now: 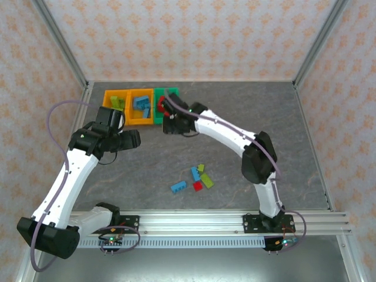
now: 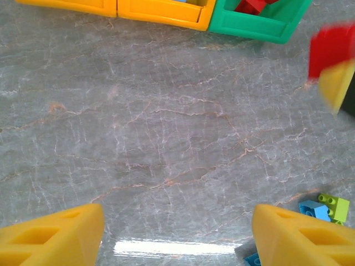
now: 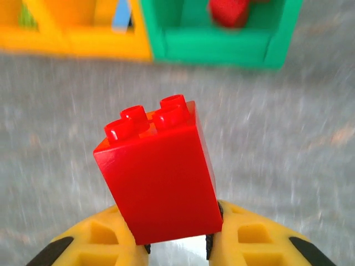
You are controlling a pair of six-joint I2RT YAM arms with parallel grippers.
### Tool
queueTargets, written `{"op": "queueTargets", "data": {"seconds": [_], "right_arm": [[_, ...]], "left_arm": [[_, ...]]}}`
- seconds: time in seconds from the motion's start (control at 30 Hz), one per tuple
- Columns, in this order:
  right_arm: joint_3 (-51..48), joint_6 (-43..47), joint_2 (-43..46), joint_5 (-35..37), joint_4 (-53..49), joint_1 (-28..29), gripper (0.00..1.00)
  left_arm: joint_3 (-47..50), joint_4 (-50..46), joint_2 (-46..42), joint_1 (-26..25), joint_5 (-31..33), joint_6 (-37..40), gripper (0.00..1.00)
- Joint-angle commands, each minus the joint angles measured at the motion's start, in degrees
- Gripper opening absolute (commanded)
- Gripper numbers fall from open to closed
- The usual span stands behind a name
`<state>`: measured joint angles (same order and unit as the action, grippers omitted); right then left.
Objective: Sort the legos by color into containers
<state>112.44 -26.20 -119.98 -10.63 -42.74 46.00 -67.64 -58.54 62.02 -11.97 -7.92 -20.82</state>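
Observation:
My right gripper (image 3: 176, 238) is shut on a red lego (image 3: 161, 172), held studs-up above the table just short of the green bin (image 3: 222, 39); another red lego (image 3: 228, 11) lies inside that bin. In the top view the right gripper (image 1: 167, 111) is at the green bin's (image 1: 171, 92) near edge. Two orange-yellow bins (image 1: 108, 97) (image 1: 141, 120) stand left of it, holding lime green and blue legos. My left gripper (image 1: 136, 140) is open and holds nothing, its fingers (image 2: 55, 235) over bare table. The held red lego (image 2: 333, 50) also shows in the left wrist view.
Loose legos lie mid-table near the front: blue ones (image 1: 179, 187) (image 1: 195, 174), lime green ones (image 1: 201, 168) (image 1: 207, 180) and a red one (image 1: 198, 186). The enclosure's walls and metal posts ring the table, and a metal rail (image 1: 194, 222) carries the arm bases.

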Motion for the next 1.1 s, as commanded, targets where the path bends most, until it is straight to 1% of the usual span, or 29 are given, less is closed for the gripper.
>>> {"op": "queueTargets", "data": {"seconds": [0.0, 0.07, 0.2, 0.23, 0.27, 0.33, 0.37, 0.4, 0.43, 0.53, 0.6, 0.67, 0.73, 0.83, 0.9, 0.93, 1.0, 1.07], "right_arm": [[8.9, -1.6, -7.3, 2.4, 1.7, -1.9, 0.25], [16.3, -0.2, -12.6, 2.8, 0.1, -2.5, 0.25], [34.9, -0.1, -24.5, 1.8, -4.7, -4.0, 0.27], [37.7, -0.4, -26.2, 1.4, -4.7, -4.3, 0.3], [39.8, -0.7, -27.6, 0.5, -4.2, -4.7, 0.35], [41.2, -1.8, -28.3, -0.9, -2.7, -5.4, 0.53], [41.4, -2.2, -27.8, -1.8, -2.1, -5.7, 0.59], [41.3, -2.4, -27.0, -2.5, -2.0, -6.0, 0.62], [41.2, -2.4, -26.0, -2.9, -2.1, -6.2, 0.64], [39.2, -0.7, -21.3, -3.5, -3.7, -6.3, 0.65], [35.9, 0.0, -16.4, -3.8, -5.7, -6.3, 0.65], [30.3, -0.5, -10.6, -3.3, -6.5, -6.3, 0.65], [19.8, -1.7, -2.9, -2.2, -4.2, -6.3, 0.66], [-0.5, -4.4, 11.0, 2.4, 3.5, -6.2, 0.69], [-10.3, -5.6, 18.9, 6.6, 6.6, -6.4, 0.74], [-13.8, -5.7, 21.6, 8.4, 6.6, -6.4, 0.75], [-19.2, -5.5, 26.5, 11.8, 5.1, -6.8, 0.8], [-22.8, -5.8, 30.0, 14.9, 2.2, -6.9, 0.85]], "left_arm": [[-0.3, 0.4, -0.5, 0.1, -0.9, -1.0, 0.72], [-0.5, 0.1, -0.7, 0.2, -0.9, -1.1, 0.72], [-0.5, -0.1, -1.5, 0.2, -0.7, -1.2, 0.72], [-0.5, -0.1, -1.6, 0.1, -0.8, -1.3, 0.73], [-0.3, -0.1, -1.7, 0.2, -0.8, -1.5, 0.72], [-0.3, -0.1, -1.7, 0.2, -1.1, -1.7, 0.73], [-0.3, -0.2, -1.7, 0.1, -1.1, -1.7, 0.74], [-0.2, -0.2, -1.7, 0.1, -1.3, -1.4, 0.74], [0.1, -0.1, -1.8, 0.1, -1.7, -1.1, 0.75], [1.2, 1.0, -1.4, 0.2, -3.9, -0.2, 0.77], [1.7, 1.8, -0.6, 0.1, -6.6, 0.5, 0.77], [2.1, 2.4, 0.1, -0.2, -8.9, 1.4, 0.77], [2.6, 3.1, 0.9, -1.5, -10.8, 3.1, 0.78], [3.7, 4.6, 2.7, -6.1, -14.1, 7.1, 0.8], [4.2, 4.8, 4.4, -12.3, -13.1, 10.4, 0.81], [4.6, 4.9, 5.3, -15.5, -11.8, 11.8, 0.81], [5.6, 5.9, 7.4, -23.1, -9.0, 14.6, 0.82], [6.7, 7.7, 10.1, -28.7, -7.5, 15.9, 0.83]]}}
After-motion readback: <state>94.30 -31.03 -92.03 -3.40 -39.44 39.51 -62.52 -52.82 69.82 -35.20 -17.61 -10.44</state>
